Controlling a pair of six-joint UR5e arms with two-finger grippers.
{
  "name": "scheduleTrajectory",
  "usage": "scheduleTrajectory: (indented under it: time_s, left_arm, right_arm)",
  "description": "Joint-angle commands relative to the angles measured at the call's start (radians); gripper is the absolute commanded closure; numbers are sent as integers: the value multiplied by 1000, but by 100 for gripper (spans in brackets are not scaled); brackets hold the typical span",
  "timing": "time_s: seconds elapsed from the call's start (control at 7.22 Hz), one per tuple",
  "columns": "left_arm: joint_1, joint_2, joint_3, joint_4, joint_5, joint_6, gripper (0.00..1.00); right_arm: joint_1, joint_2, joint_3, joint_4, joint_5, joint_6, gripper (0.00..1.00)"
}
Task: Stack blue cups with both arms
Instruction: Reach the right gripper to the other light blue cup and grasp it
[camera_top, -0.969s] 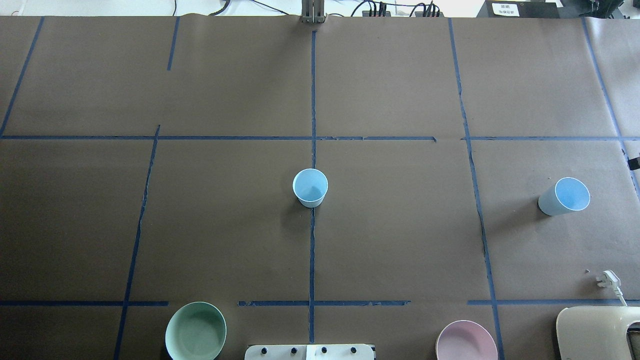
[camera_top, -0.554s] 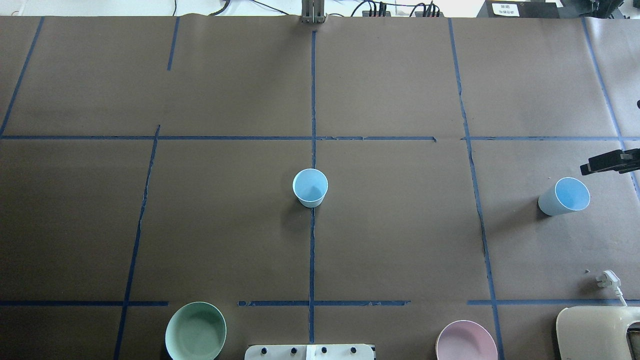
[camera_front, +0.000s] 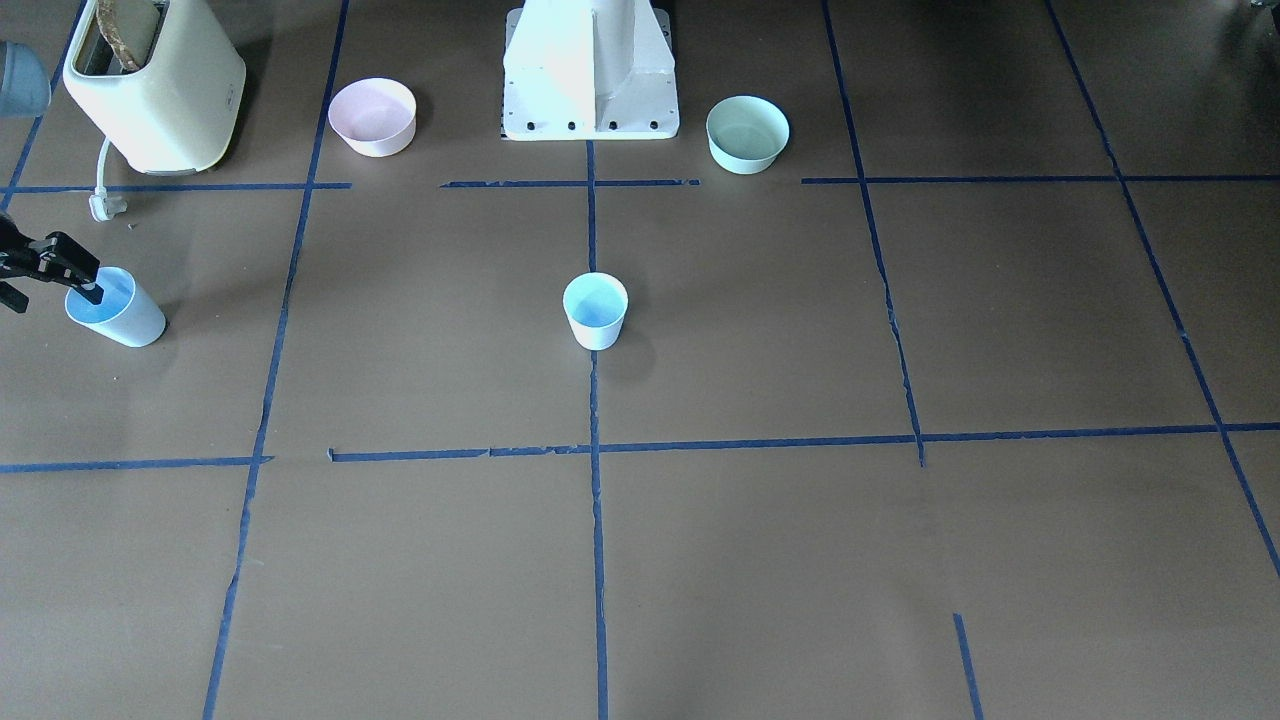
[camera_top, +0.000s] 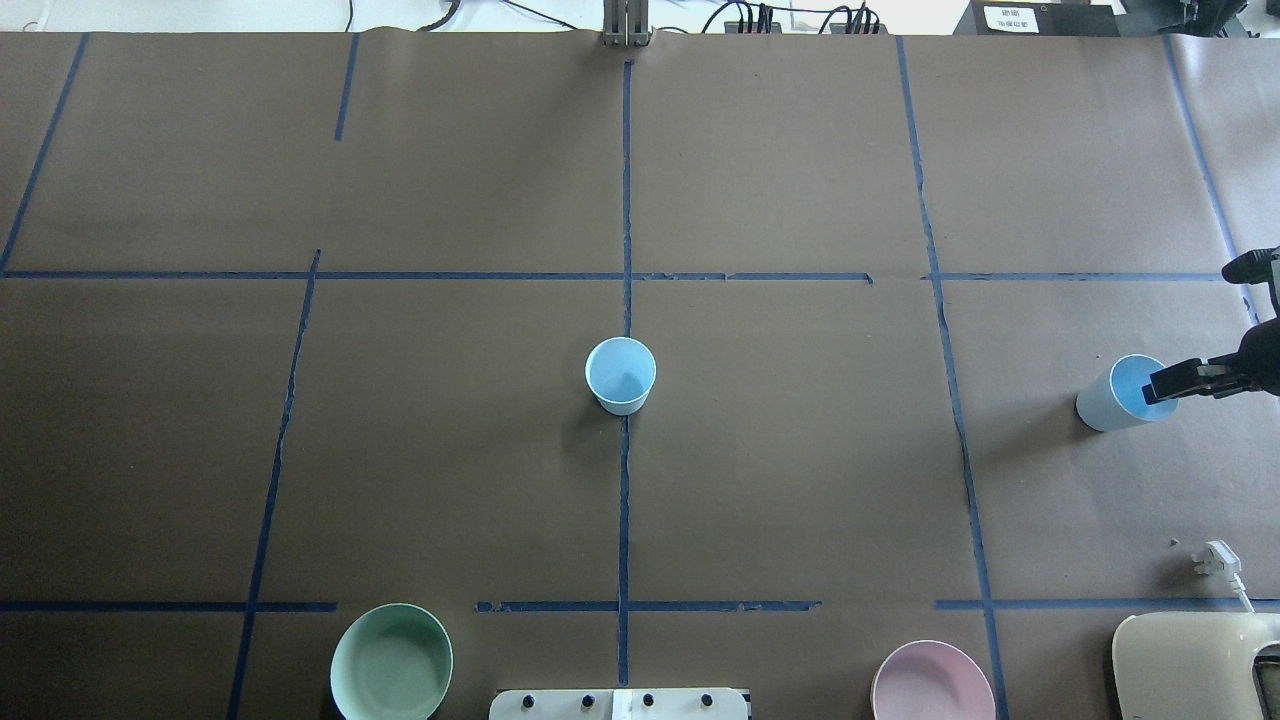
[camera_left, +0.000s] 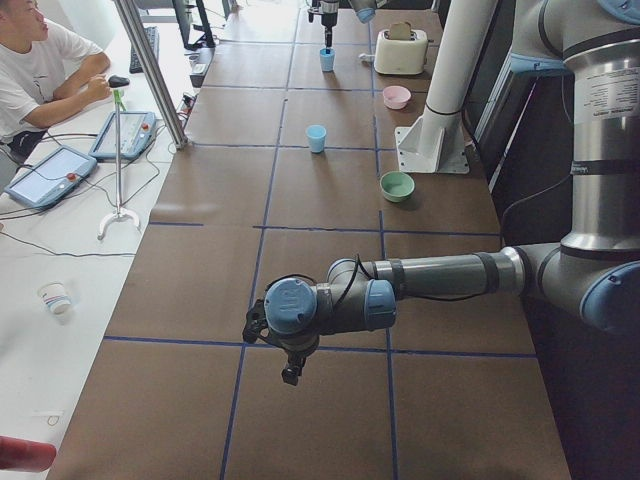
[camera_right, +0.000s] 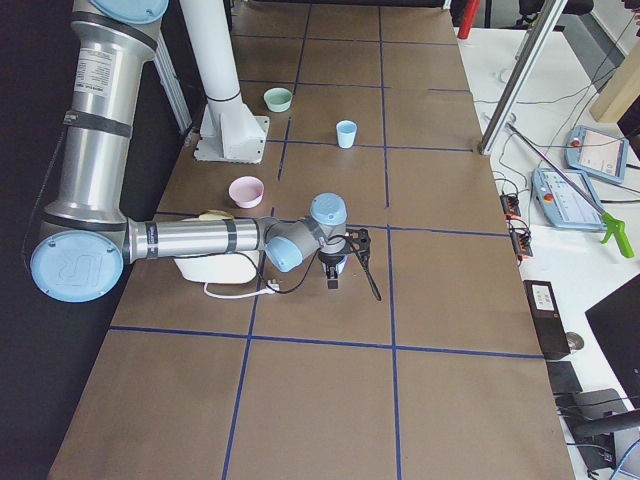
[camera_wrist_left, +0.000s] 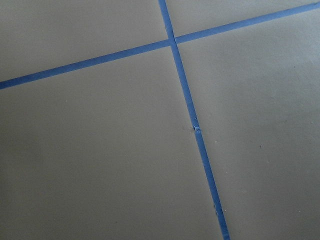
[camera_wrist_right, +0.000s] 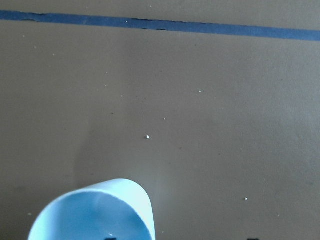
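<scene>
Holding the left gripper (camera_left: 290, 372) over taped table (camera_wrist_left: 100, 150) at far left, jaws wide open. Offers the centre cup (camera_top: 620, 375) upright on the tape line (camera_top: 624, 500), likely as stacking base. Straddles the right cup (camera_top: 1112, 405) wall, right gripper (camera_front: 52, 297) spread apart, one finger (camera_front: 82, 285) inside the mouth, probably for a rim pinch.

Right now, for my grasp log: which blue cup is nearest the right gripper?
The blue cup far to the robot's right: the right gripper is at its rim. The other cup stands alone at the centre.
</scene>
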Motion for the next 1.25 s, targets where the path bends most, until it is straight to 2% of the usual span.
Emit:
scheduleTrajectory:
  time_s: [0.0,0.14,0.28,0.42,0.69,0.83,1.11]
  left_arm:
    - [0,0,0,0,0,2,0]
    - [0,0,0,0,0,0,0]
    - [0,0,0,0,0,0,0]
    - [0,0,0,0,0,0,0]
    - [0,0,-7,2,0,0,0]
    - [0,0,-8,2,0,-2,0]
    - [0,0,-11,0,3,-44,0]
  right_arm:
    - [-13,5,-13,3,2,1,83]
    - [-14,10,-5,3,5,1,97]
    - [-14,16,28,-9,9,6,100]
    - [-12,52,68,-94,24,9,100]
    - [-12,194,217,-443,29,9,100]
    - [-20,301,249,-582,28,39,100]
    - [-187,526,247,-658,0,377,100]
